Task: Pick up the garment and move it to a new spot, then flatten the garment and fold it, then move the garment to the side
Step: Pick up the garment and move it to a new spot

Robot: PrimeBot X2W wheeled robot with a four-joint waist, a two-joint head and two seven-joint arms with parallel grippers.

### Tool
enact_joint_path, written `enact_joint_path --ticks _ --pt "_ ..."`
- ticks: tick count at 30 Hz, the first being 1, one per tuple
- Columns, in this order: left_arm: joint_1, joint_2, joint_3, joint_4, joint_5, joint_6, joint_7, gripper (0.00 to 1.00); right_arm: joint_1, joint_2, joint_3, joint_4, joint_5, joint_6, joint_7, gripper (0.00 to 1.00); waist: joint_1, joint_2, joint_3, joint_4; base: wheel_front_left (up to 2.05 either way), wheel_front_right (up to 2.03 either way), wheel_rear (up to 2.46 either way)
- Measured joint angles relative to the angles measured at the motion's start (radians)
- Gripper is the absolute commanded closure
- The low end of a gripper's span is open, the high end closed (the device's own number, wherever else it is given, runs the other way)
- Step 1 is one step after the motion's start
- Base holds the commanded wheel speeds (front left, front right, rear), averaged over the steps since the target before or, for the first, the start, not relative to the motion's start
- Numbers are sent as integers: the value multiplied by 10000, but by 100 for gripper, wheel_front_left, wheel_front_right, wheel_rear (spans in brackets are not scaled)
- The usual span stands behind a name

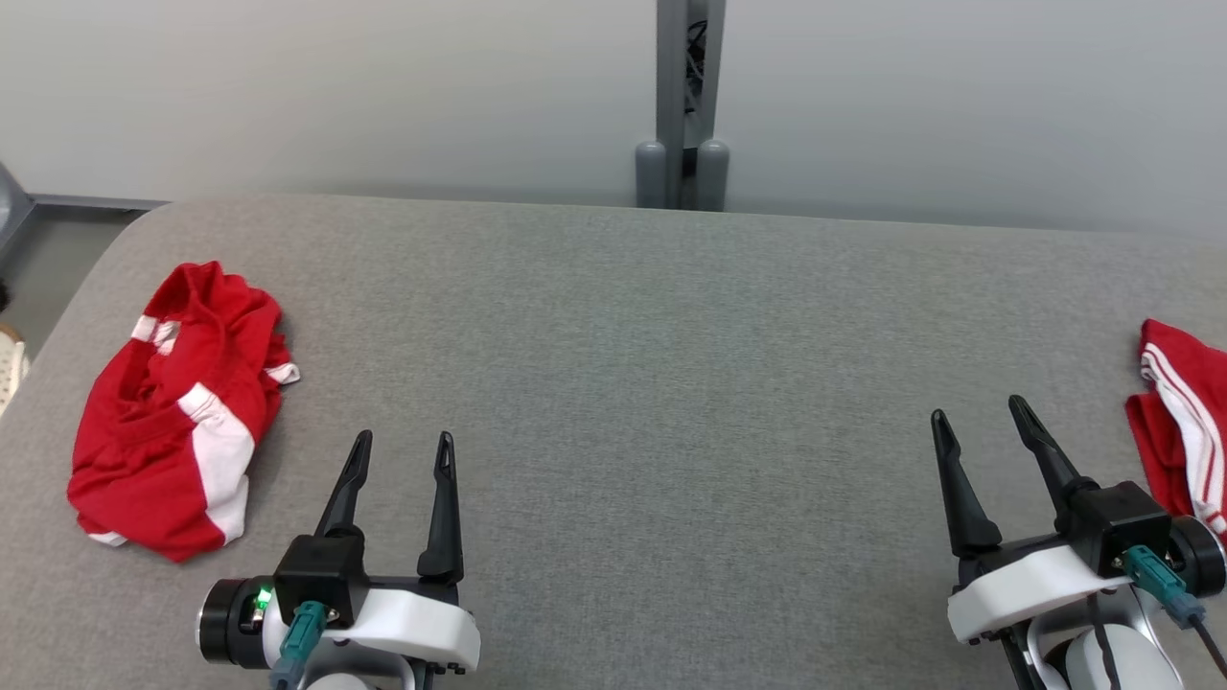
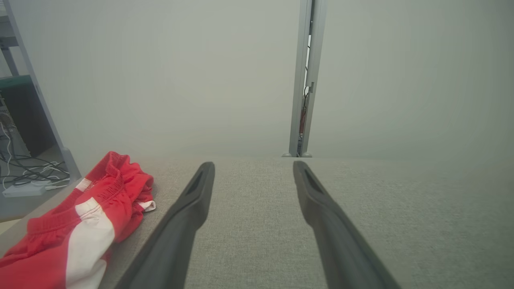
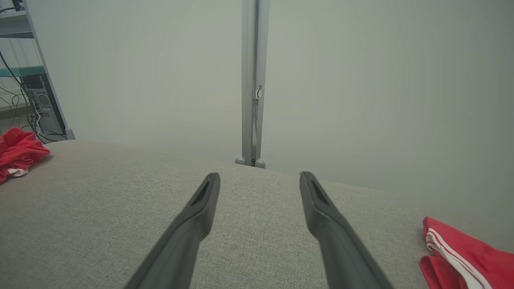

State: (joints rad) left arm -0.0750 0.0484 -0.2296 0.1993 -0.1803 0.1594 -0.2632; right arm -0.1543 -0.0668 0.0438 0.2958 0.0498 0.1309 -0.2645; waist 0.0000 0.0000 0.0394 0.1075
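A crumpled red garment with white panels (image 1: pixel 177 422) lies in a heap at the left end of the grey table (image 1: pixel 633 383); it also appears in the left wrist view (image 2: pixel 76 224) and far left in the right wrist view (image 3: pixel 18 154). My left gripper (image 1: pixel 403 446) hovers open just right of that heap, fingers apart with nothing between them (image 2: pixel 253 166). My right gripper (image 1: pixel 978 412) is open over the table's right part, empty (image 3: pixel 260 176). A folded red garment with white stripes (image 1: pixel 1184 422) lies at the right edge, beside the right gripper (image 3: pixel 461 253).
A grey post (image 1: pixel 682 105) with two round feet stands behind the table's far edge against a pale wall. To the left beyond the table are shelving and cables on the floor (image 2: pixel 28 172). The table's left corner is rounded.
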Motion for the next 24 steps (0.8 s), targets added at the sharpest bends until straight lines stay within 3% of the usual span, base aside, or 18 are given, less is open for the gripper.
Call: enact_joint_path --ticks 24 --pt "336 13 589 -186 242 -65 2 0 -10 128 1030 75 380 0 0 0 0 0 18 4076 0 0 0"
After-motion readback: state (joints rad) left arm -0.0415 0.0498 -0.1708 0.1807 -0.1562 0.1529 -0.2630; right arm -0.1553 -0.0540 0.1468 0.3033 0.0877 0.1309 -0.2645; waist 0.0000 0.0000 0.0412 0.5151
